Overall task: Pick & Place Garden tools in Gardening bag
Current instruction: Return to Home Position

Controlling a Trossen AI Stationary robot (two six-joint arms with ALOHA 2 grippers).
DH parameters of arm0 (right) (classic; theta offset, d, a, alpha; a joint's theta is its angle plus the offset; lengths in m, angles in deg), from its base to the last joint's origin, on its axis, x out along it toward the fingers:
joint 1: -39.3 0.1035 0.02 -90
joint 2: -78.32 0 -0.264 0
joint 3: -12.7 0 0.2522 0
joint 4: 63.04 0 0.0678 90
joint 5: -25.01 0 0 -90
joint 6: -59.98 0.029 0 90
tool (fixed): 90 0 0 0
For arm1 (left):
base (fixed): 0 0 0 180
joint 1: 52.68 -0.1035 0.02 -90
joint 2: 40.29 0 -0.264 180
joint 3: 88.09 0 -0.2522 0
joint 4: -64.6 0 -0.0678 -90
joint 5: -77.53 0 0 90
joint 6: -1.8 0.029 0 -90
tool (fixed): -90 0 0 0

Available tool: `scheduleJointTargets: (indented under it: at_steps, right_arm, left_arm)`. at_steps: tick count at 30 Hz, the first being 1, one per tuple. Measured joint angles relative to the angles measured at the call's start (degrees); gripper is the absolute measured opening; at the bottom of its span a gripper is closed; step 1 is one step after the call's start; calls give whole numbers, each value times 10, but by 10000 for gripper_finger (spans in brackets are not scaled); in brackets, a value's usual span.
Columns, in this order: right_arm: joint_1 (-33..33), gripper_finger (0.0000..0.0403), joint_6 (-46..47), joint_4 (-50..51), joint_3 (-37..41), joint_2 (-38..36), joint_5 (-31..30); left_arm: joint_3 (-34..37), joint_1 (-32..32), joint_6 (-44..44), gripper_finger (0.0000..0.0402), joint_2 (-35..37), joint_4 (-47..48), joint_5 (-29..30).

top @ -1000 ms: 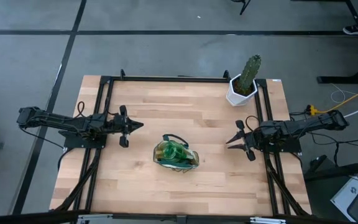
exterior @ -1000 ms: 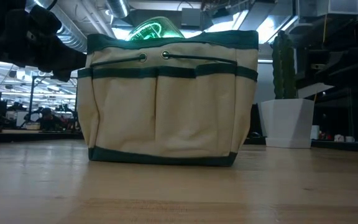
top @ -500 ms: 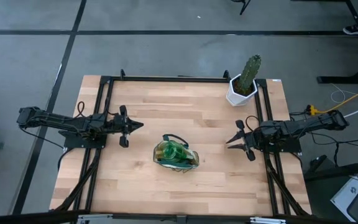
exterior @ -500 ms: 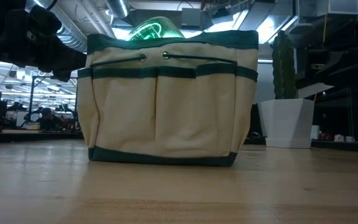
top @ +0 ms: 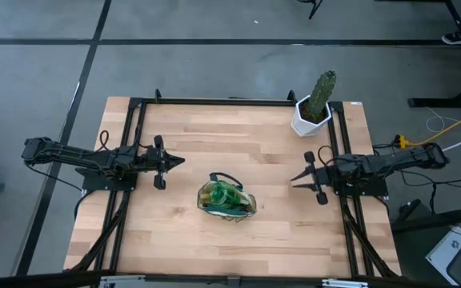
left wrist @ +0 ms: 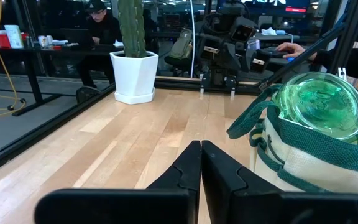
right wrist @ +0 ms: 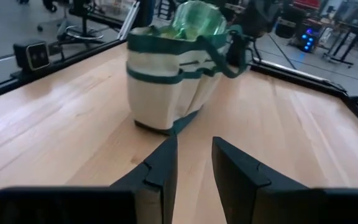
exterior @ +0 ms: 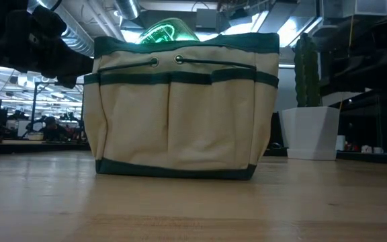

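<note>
The cream gardening bag with dark green trim stands on its base at the table's middle, toward the near edge. It also shows in the low view. The translucent green spray bottle stands inside it, its top above the rim. The shears, rake and trowel do not show. My left gripper is shut and empty, hovering left of the bag and pointing right; its fingers meet in its wrist view. My right gripper is slightly open and empty, right of the bag and pointing left.
A cactus in a white faceted pot stands at the far right corner, also in the low view. Black frame rails run along the table's left, right and far sides. A person sits beyond the table.
My right gripper has shifted a little toward the table's far edge. The bag, the bottle and my left gripper have kept still.
</note>
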Motion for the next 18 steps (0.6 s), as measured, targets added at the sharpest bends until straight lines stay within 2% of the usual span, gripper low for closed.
scheduleJointTargets:
  at_steps: [18]
  right_arm:
    - [-33,100,4,-35,0,0,-1]
  left_arm:
    - [0,0,0,4,0,0,0]
